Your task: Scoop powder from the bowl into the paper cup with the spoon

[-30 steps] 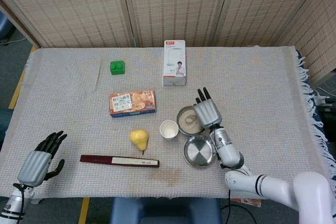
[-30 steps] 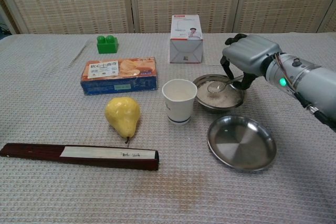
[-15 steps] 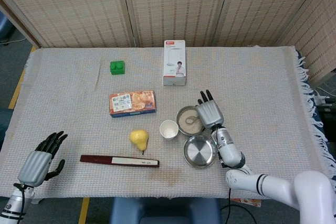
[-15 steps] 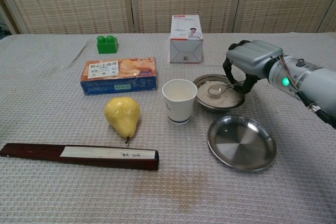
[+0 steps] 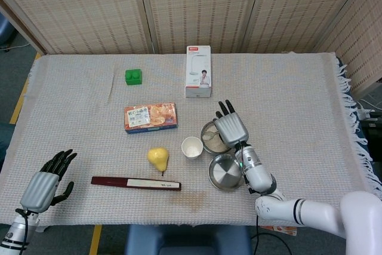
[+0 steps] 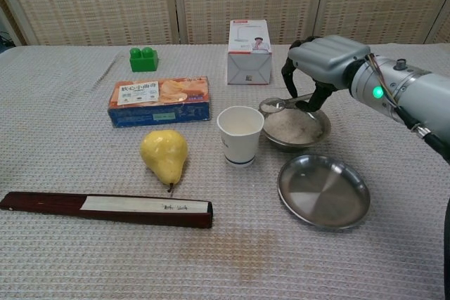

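Note:
My right hand (image 6: 325,61) (image 5: 231,128) holds the metal spoon (image 6: 280,104) above the left rim of the steel bowl (image 6: 315,133), which is filled with pale powder. The spoon's scoop carries a little powder and hangs between the bowl and the white paper cup (image 6: 240,135) (image 5: 191,147). In the head view the hand covers only the right part of the bowl (image 5: 210,141). The cup stands upright just left of the bowl. My left hand (image 5: 46,181) rests open near the table's front left corner, holding nothing.
An empty steel dish (image 6: 323,191) lies in front of the bowl. A yellow pear (image 6: 164,154), an orange snack box (image 6: 159,100), a dark closed fan (image 6: 105,209), a white carton (image 6: 249,51) and a green block (image 6: 143,58) also sit on the cloth.
My right hand has lifted the spoon out of the powder and moved it left toward the cup. The left hand has stayed put.

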Available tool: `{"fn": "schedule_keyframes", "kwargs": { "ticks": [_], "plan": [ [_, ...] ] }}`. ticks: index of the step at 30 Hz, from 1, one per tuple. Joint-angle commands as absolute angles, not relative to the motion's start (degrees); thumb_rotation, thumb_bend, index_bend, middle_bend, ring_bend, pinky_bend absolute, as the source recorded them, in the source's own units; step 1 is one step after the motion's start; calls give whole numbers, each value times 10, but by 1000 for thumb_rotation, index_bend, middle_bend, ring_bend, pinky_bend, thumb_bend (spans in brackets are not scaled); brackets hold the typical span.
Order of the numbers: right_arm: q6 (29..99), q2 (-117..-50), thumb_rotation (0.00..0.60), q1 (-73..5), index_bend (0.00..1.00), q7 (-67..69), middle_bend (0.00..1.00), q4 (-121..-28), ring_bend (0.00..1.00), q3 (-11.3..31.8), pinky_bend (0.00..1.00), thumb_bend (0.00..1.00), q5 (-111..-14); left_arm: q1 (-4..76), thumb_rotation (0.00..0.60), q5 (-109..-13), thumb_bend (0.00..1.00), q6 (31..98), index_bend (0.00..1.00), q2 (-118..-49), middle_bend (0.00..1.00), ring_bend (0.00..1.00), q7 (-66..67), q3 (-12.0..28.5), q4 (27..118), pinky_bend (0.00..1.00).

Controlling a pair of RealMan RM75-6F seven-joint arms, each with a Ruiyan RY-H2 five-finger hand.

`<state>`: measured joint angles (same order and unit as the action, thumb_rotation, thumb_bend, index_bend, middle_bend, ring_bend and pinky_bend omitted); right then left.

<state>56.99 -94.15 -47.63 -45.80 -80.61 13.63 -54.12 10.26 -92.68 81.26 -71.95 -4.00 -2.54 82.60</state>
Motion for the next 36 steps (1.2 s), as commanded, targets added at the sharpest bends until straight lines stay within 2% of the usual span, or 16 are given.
{"fn": "schedule_keyframes", "kwargs": {
  "ticks": [1, 10, 22, 31, 36],
  "plan": [
    [581, -933, 600, -484, 741, -463, 304, -830, 13, 142, 0, 337, -543, 103, 600, -927, 469, 813, 0, -719, 0, 0, -40, -25, 826, 185],
    [595, -932, 600, -500, 741, -478, 304, -862, 14, 140, 0, 337, -538, 102, 600, -929, 469, 815, 0, -718, 0, 0, -44, -26, 826, 185],
    [623, -982, 600, -532, 739, -559, 304, -817, 14, 101, 0, 338, -571, 103, 600, -928, 469, 814, 0, -717, 0, 0, -48, -26, 824, 185],
    [662, -972, 600, -547, 739, -720, 304, -832, 14, 48, 0, 338, -627, 105, 600, -927, 468, 807, 0, -717, 0, 0, -49, -28, 826, 189],
    [680, -973, 600, -552, 737, -800, 304, -841, 15, 32, 0, 337, -641, 104, 600, -931, 469, 811, 0, -716, 0, 0, -45, -29, 829, 191]
  ]
}}
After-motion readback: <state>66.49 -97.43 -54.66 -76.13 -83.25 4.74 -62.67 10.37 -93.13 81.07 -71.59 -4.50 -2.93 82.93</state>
